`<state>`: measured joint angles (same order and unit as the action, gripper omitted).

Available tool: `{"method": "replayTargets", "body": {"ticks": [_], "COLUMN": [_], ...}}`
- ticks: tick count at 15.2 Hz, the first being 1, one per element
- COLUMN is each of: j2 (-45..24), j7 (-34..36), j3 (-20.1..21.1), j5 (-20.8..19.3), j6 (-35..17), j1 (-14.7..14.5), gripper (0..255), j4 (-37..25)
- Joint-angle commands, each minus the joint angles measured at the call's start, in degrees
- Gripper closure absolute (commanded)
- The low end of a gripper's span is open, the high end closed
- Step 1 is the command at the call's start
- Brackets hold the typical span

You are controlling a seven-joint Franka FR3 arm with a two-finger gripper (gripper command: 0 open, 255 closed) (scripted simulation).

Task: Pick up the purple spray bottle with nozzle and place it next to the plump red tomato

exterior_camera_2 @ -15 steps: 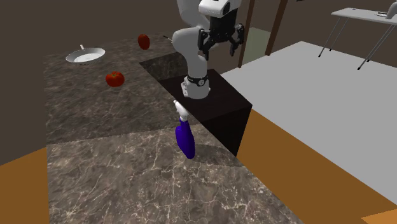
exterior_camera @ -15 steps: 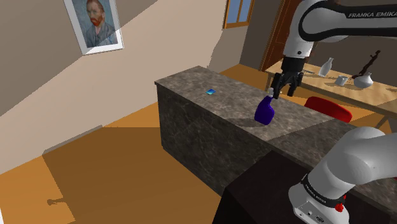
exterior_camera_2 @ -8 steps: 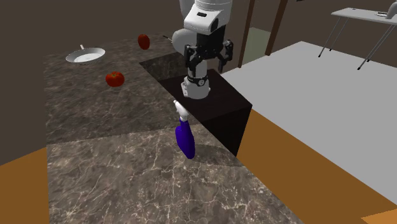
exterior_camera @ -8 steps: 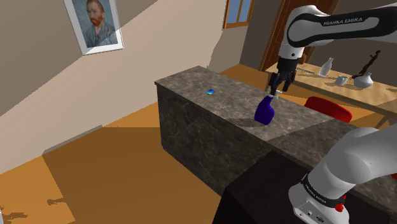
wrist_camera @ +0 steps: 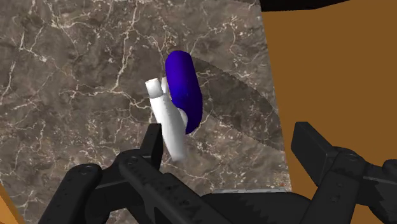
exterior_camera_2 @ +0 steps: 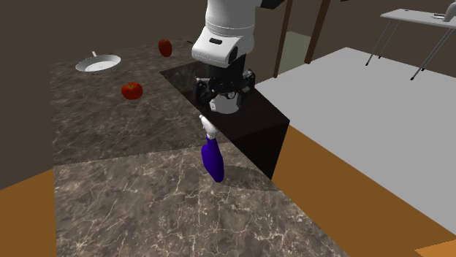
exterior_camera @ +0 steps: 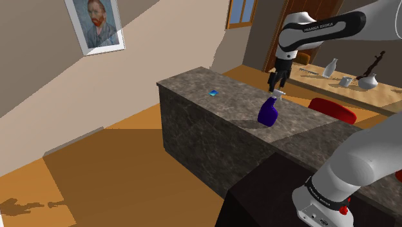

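Note:
The purple spray bottle (exterior_camera: pixel 267 113) with a white nozzle stands upright on the dark marble counter (exterior_camera: pixel 212 106). In the second exterior view the spray bottle (exterior_camera_2: pixel 213 160) is near the counter's edge beside the black stand. My black gripper (exterior_camera: pixel 277 82) hangs open just above and behind the nozzle. From the wrist, the spray bottle (wrist_camera: pixel 183 89) lies ahead of my gripper (wrist_camera: pixel 232 149), its nozzle close to one finger (wrist_camera: pixel 151 141) and not clasped. A red tomato (exterior_camera_2: pixel 132 90) sits farther along the counter (exterior_camera_2: pixel 109 139).
A second red fruit (exterior_camera_2: pixel 166 47) and a white pan (exterior_camera_2: pixel 98 64) lie beyond the tomato. A small blue item (exterior_camera: pixel 212 93) rests on the counter. A red chair (exterior_camera: pixel 332 109) and a table with vases (exterior_camera: pixel 335 68) stand behind. The counter drops off to orange floor (exterior_camera_2: pixel 351 182).
The arm has lowered and the gripper has come down toward the bottle's nozzle, with its wrist turned. The bottle has not moved.

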<state>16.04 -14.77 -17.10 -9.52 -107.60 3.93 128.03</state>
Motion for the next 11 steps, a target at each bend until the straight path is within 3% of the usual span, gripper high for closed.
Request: {"method": "replayTargets", "body": {"ticks": [1,3,11], "j2": [-3.94,-7.07,-8.67], "j7": [-2.87,-4.98,-5.13], "j3": [-1.33,-2.14,-2.75], "j5": [-0.27,-0.17,-0.19], "j6": [-2.21,-3.73,-9.65], "j1": [0.25,0.44,0.8], "gripper": [0,0,0], "j4": [-2.82,-5.28,-0.96]}}
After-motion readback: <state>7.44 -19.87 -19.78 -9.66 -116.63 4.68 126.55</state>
